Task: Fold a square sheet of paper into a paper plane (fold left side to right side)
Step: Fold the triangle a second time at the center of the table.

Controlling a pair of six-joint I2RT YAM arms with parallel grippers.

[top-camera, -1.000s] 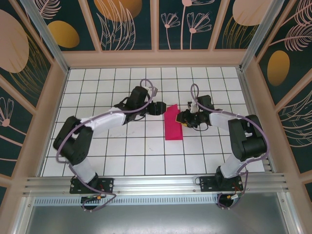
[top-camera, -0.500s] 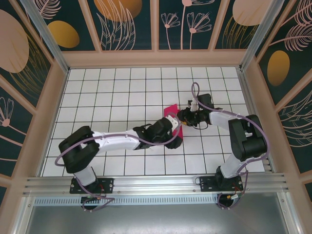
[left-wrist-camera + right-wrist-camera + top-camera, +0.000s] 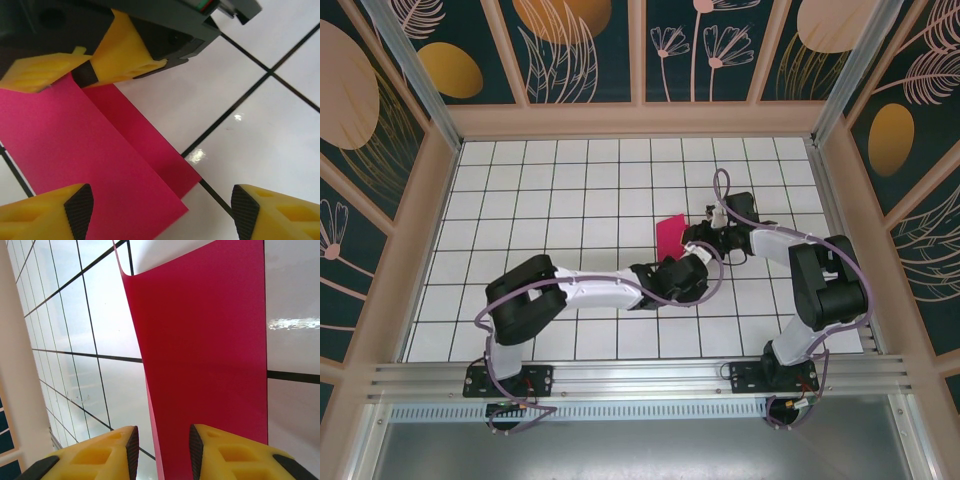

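Coming in from the lower left of the overhead view, my left arm (image 3: pixel 600 290) now reaches across the lower middle and covers the near end of the paper. Beneath it is the white tiled table (image 3: pixel 550 190). Nothing on it serves as a container, so the sheet of paper (image 3: pixel 669 236) lies straight on the tiles at centre. It is folded to a narrow strip, one layer edge offset from the other in the left wrist view. My right gripper (image 3: pixel 85 72) is part open at the sheet's right edge, and that side looks lifted and curled. My left gripper (image 3: pixel 162 212) has its fingers spread wide, the sheet's corner between them. My worry is that pressing down while the right edge is raised could slide the layers and crease them crooked. The two grippers are also near enough to knock.
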